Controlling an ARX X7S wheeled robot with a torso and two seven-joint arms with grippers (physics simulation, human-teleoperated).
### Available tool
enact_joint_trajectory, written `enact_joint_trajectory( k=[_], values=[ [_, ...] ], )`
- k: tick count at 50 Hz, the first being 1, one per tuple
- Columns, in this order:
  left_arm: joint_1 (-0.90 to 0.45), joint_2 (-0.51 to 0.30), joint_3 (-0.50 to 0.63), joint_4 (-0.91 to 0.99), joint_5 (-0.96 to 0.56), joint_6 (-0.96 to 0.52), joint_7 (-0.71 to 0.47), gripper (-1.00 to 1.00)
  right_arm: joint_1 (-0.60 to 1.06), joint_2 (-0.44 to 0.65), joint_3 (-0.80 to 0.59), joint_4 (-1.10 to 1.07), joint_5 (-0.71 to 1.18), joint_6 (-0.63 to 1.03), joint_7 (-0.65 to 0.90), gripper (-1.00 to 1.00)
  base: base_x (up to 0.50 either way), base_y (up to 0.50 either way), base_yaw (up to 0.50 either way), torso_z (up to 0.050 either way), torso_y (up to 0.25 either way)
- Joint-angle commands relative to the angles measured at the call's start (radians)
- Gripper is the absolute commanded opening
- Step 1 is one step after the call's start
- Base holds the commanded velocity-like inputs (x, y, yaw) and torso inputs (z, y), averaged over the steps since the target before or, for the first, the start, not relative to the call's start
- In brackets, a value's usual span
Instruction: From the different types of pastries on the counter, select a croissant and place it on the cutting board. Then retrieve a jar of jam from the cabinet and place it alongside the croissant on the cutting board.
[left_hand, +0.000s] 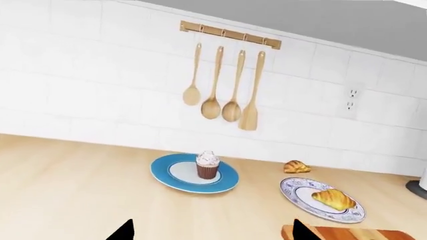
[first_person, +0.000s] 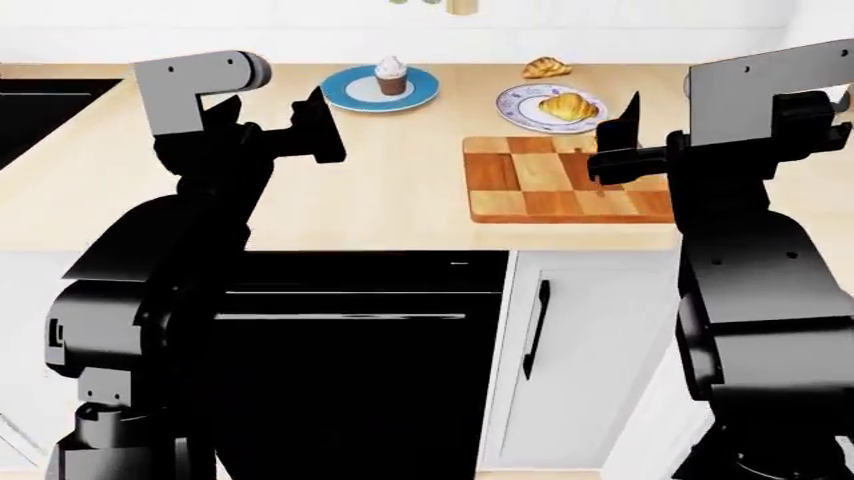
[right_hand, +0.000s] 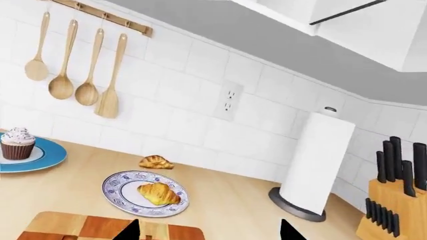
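The pale golden croissant (first_person: 569, 106) lies on a round blue-patterned white plate (first_person: 515, 102) at the back of the beige counter (first_person: 387, 170); it also shows in the left wrist view (left_hand: 333, 199) and the right wrist view (right_hand: 159, 193). The smaller, darker croissant (first_person: 546, 68) lies behind it by the wall. The cupcake (first_person: 390, 75) stands on a blue plate (first_person: 350, 92). The checkered cutting board (first_person: 534, 180) lies bare in front of the patterned plate. My left gripper (first_person: 318, 118) is open above the counter, left of the board. My right gripper (first_person: 617, 128) is open over the board's far right part. The jam jar is out of view.
Wooden spoons (left_hand: 223, 90) hang on the tiled wall. A paper towel roll (right_hand: 313, 165) and a knife block (right_hand: 393, 205) stand at the far right. A dark sink (first_person: 34, 105) is at the left. Below the counter are a black appliance (first_person: 347, 360) and a white cabinet door (first_person: 587, 350).
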Motion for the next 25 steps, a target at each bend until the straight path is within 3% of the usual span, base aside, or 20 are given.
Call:
enact_joint_trajectory(
  k=[1, 25],
  values=[
    [-0.011, -0.008, 0.003, -0.037, -0.001, 0.017, -0.005, 1.0, 0.001, 0.007, -0.004, 0.01, 0.005, -0.011, -0.003, 1.0, 0.5, 0.0, 0.0, 0.0, 0.0],
    [-0.01, -0.021, 0.017, -0.032, -0.016, 0.014, -0.016, 1.0, -0.025, 0.02, 0.011, 0.014, 0.019, -0.038, -0.002, 1.0, 0.5, -0.02, 0.0, 0.0, 0.001]
  ],
)
